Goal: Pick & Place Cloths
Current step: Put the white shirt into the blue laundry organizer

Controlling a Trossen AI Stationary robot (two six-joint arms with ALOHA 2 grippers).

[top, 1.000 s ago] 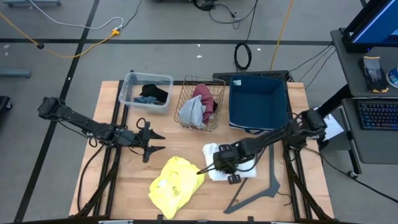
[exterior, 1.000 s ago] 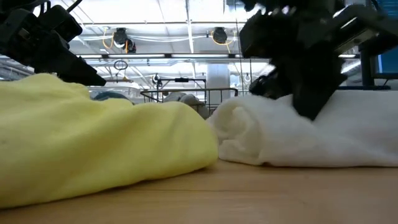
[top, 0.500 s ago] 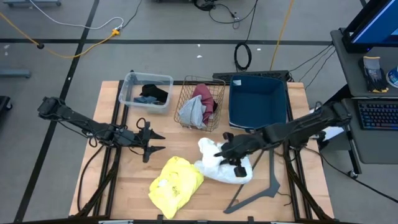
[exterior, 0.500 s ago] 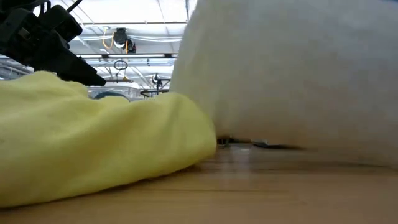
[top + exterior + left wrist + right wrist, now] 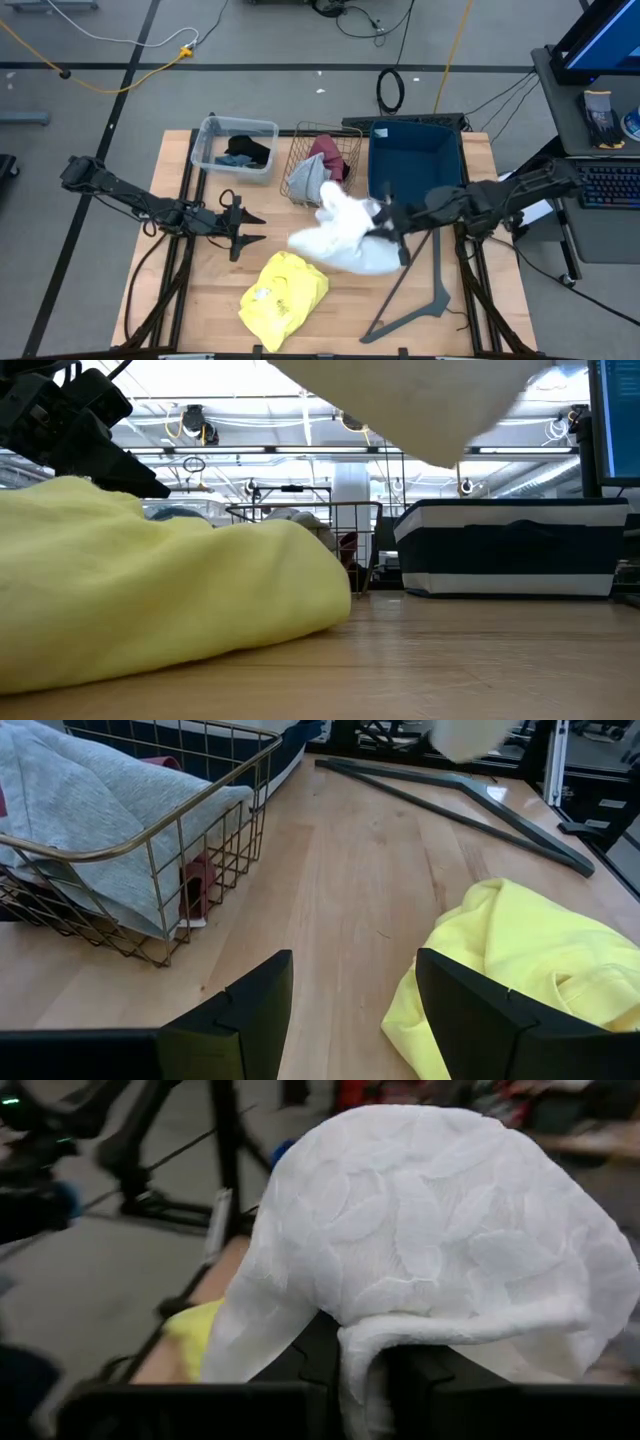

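High view: we see the right gripper (image 5: 385, 222) clamped on a white cloth (image 5: 340, 232), which hangs in the air above the middle of the table (image 5: 200, 300), in front of the wire basket (image 5: 322, 166) and the dark blue bin (image 5: 415, 165). A yellow cloth (image 5: 283, 290) lies crumpled near the front edge. A grey cloth (image 5: 307, 178) and a maroon cloth (image 5: 332, 157) sit in the basket, and a black cloth (image 5: 250, 150) lies in the clear tub (image 5: 234, 148) at the back left corner. The left gripper (image 5: 250, 226) hovers over the left side, fingers spread and holding nothing. A grey angled bar (image 5: 420, 300) rests towards the front right corner.
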